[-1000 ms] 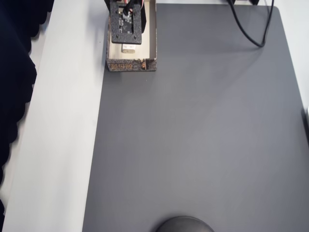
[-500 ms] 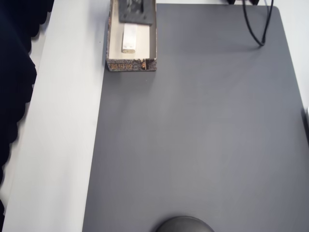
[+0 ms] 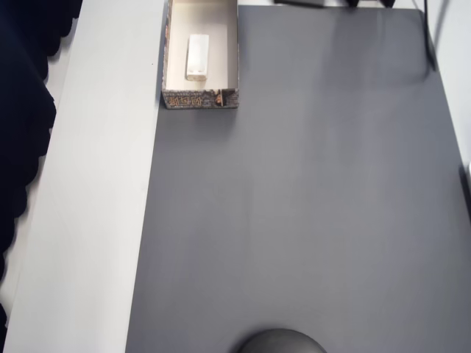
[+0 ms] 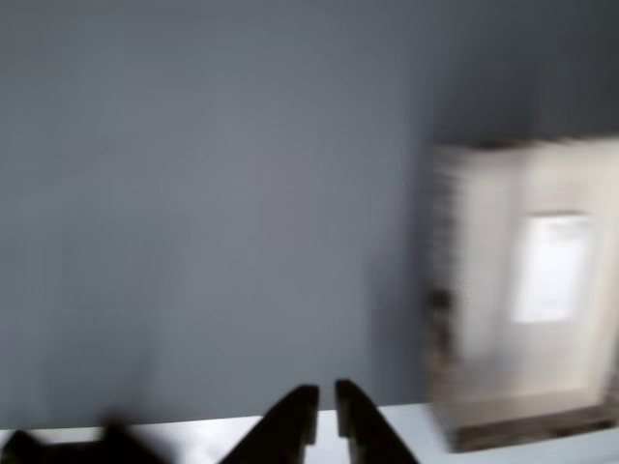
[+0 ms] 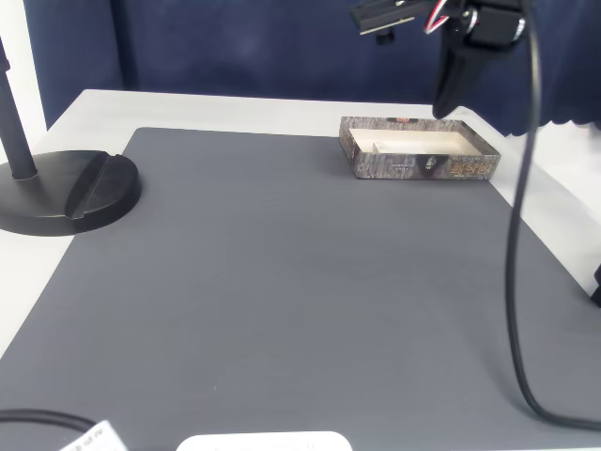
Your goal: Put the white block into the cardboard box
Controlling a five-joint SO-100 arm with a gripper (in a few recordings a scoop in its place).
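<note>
Overhead view: the white block [image 3: 197, 56] lay flat inside the cardboard box [image 3: 168, 70], lengthwise and apart from its walls, at the top-left edge of the grey mat [image 3: 309, 206] on the worktop [image 3: 96, 220]. Wrist view, blurred: the hand [image 4: 324, 420] had its fingertips nearly together and gripped nothing. Fixed view: the hand [image 5: 449, 89] hung high up on the box's near side, clear of it.

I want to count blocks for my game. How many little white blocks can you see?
1. The small white rectangular block lies flat inside the shallow open-topped cardboard box, at the top edge of the grey mat in the overhead view.
</note>
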